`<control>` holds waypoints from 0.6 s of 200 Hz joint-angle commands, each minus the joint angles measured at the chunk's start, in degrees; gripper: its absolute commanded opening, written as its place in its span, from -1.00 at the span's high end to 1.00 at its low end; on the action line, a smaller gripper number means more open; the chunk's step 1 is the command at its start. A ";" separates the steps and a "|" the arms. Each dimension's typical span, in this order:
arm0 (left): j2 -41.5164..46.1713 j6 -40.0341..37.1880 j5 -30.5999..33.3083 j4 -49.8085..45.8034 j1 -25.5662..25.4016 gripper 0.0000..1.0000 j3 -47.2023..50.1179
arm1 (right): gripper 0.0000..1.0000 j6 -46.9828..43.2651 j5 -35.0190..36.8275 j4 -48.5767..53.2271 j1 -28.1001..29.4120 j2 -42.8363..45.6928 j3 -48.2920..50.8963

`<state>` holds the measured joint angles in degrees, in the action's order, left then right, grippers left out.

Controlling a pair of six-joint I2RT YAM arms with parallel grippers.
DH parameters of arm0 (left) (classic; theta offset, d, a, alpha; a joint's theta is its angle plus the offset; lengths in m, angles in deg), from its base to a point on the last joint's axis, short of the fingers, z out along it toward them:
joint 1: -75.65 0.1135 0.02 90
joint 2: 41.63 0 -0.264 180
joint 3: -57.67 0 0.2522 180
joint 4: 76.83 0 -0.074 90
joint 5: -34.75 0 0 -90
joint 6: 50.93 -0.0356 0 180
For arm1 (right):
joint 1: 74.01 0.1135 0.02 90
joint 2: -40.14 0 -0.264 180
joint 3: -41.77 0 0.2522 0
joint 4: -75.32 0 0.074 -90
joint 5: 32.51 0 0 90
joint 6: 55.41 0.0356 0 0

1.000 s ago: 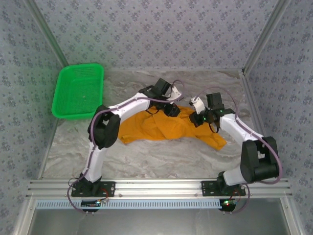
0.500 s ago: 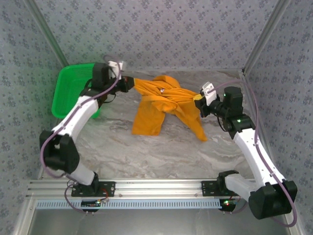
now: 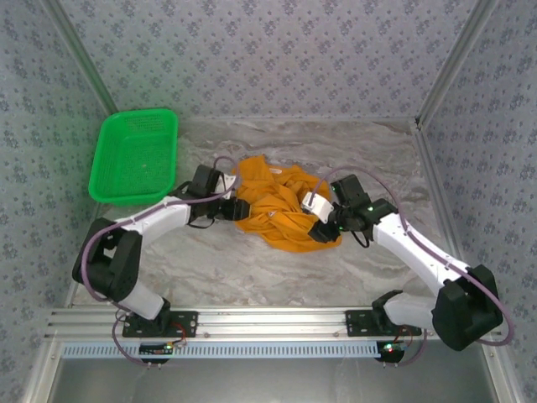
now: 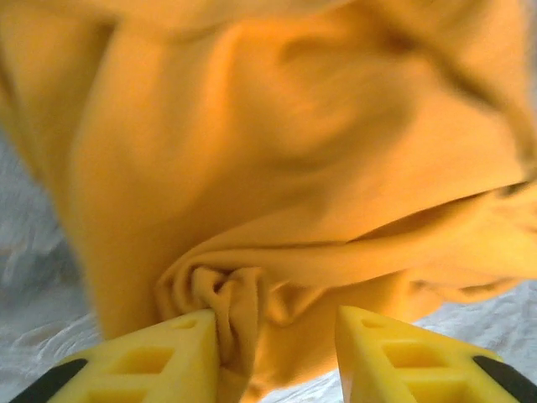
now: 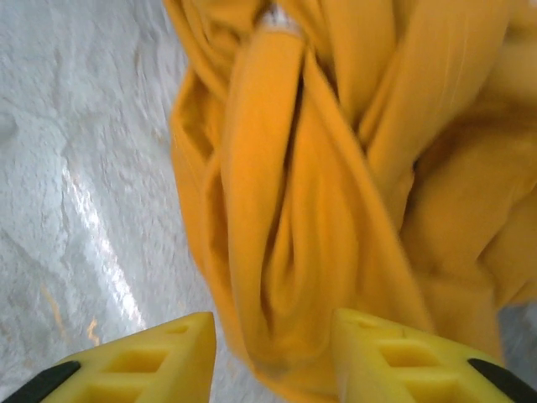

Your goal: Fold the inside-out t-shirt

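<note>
The orange-yellow t-shirt (image 3: pixel 281 201) lies bunched in a twisted, crumpled heap about the middle of the marbled bench (image 3: pixel 252 269), slightly toward the far side, with folds and ropes of cloth running across one another. The left gripper (image 3: pixel 232 208) sits at the heap's left edge. In the wrist view its yellow fingers (image 4: pixel 168 357) stand apart. A small gathered knot of cloth rests against the inner face of the left-hand finger, and there is a clear gap to the other, so it is released rather than pinching. The right gripper (image 3: pixel 324 230) is at the heap's near-right edge, low over the cloth. Its fingers (image 5: pixel 159 357) are likewise spread, with a long rolled fold of the shirt running between them (touching neither side firmly, as far as the picture shows), so it too is released. A small white tag (image 5: pixel 281 17) peeks out at the top of that fold. A green basket (image 3: pixel 134 155) sits at the far left of the bench, well apart from the shirt.
</note>
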<state>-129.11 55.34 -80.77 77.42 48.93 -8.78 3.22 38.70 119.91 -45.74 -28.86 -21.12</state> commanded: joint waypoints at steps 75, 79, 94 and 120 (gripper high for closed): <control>-5.51 -12.41 8.80 1.44 -9.87 -0.02 -2.39 | 0.08 -8.82 7.78 -24.24 9.46 -15.78 0.28; -6.21 -12.32 10.03 1.83 -10.22 -0.02 -2.42 | 0.10 -8.63 9.45 -25.63 9.55 -16.25 0.80; -8.73 -11.46 16.41 0.93 -10.65 0.02 -3.99 | 0.34 -8.04 13.74 -28.33 9.50 -16.84 1.86; -6.52 -8.61 18.25 -2.16 -5.69 1.00 -6.83 | 1.00 -6.43 8.42 -26.85 6.82 -11.10 2.52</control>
<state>-138.23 44.87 -67.17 76.63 39.05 -12.08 -4.96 48.16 95.36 -36.76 -45.12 -18.95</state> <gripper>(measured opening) 0.209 0.049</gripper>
